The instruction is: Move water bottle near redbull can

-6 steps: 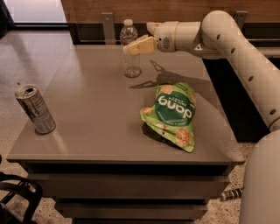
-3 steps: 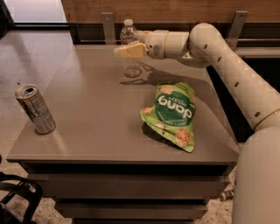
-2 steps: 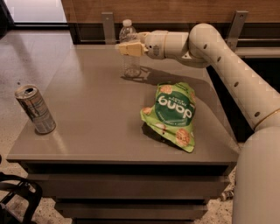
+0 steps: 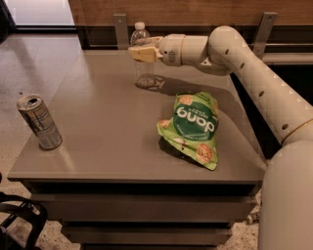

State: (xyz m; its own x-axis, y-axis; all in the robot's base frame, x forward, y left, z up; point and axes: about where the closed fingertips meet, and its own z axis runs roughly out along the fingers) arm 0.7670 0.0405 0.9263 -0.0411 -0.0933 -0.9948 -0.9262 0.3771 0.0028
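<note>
the water bottle (image 4: 144, 72) stands upright near the far edge of the grey desk (image 4: 105, 132), its white cap rising above the tool (image 4: 140, 53). the tool reaches in from the right at about the bottle's mid-height, and its tan end crosses in front of the clear body. whether it is clamped onto the bottle or only set around it cannot be told from this view. the cream-coloured arm (image 4: 247, 66) stretches back from the tool and bends down along the right side of the desk.

the redbull can (image 4: 40, 122) stands at the near left corner of the desk, leaning slightly, its pull-tab top open to view. it is well apart from the bottle, with bare desk between them. a green snack bag (image 4: 192, 126) lies flat toward the right side of the desk, nearer than the bottle and below the arm. behind the desk runs a wood-panelled wall (image 4: 205, 10) with two grey metal brackets (image 4: 121, 29).
</note>
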